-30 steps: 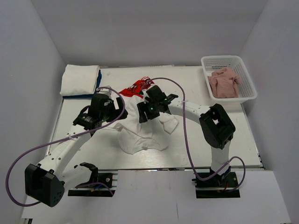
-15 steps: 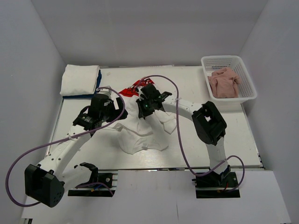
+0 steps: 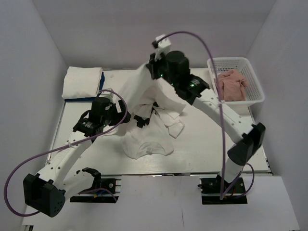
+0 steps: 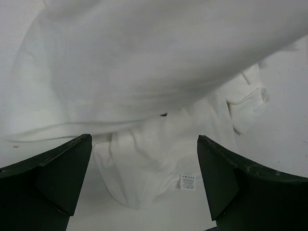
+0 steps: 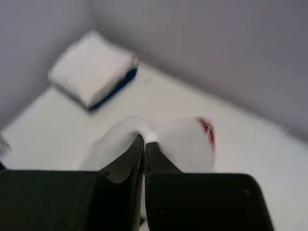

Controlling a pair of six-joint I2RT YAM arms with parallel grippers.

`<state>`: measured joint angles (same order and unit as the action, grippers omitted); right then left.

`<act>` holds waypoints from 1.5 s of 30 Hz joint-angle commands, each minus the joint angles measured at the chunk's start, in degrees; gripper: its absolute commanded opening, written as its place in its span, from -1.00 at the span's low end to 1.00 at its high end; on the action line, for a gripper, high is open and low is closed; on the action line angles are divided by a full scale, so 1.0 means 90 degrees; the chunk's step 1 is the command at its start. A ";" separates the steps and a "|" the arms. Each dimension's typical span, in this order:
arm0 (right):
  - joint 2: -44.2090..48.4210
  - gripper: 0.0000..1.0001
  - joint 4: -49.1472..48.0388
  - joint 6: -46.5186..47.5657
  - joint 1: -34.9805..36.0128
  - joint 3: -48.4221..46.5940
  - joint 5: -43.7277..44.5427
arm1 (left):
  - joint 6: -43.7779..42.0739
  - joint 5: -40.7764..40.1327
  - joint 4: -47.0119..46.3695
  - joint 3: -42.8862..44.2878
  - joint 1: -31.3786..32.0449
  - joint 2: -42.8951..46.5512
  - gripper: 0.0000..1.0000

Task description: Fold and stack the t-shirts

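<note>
My right gripper (image 3: 153, 72) (image 5: 145, 140) is raised high over the back of the table, shut on a fold of a white t-shirt with red print (image 3: 139, 91) (image 5: 187, 144). The cloth hangs from it down to the table. A second white t-shirt (image 3: 144, 144) (image 4: 154, 163) lies crumpled below, its label facing up. My left gripper (image 3: 120, 118) (image 4: 144, 144) hovers low at the heap's left side, open, with nothing between its fingers. A folded white t-shirt on a blue one (image 3: 82, 82) (image 5: 91, 74) forms a stack at the back left. A dusty-pink t-shirt (image 3: 231, 85) lies in the basket.
The white mesh basket (image 3: 250, 72) stands at the back right corner. Grey walls close the table at the back and both sides. The right arm's purple cable arcs above the middle.
The right gripper closed on the printed shirt down in the heap, then rose up and toward the back, pulling the cloth off the table. The left arm barely moved.
</note>
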<state>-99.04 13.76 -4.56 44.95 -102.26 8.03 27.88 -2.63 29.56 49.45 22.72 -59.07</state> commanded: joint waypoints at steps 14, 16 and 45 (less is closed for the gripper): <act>-0.1271 -1.00 -0.6118 0.5319 -0.0853 -0.3775 0.3356 | -0.0051 -0.0196 -0.0169 0.0121 -0.0015 0.0148 1.00; -0.1183 -1.00 -0.6555 0.5389 -0.1058 -0.3658 0.3414 | -0.0051 -0.0196 -0.0169 0.0179 -0.0015 0.0147 1.00; -0.1133 -1.00 -0.6765 0.4386 -0.4916 -0.0147 0.3881 | -0.0051 0.0224 -0.0297 0.0560 -0.0015 -0.1103 1.00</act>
<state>-109.60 -45.91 37.43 0.40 -110.00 37.47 27.46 -1.96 27.55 51.94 22.72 -68.69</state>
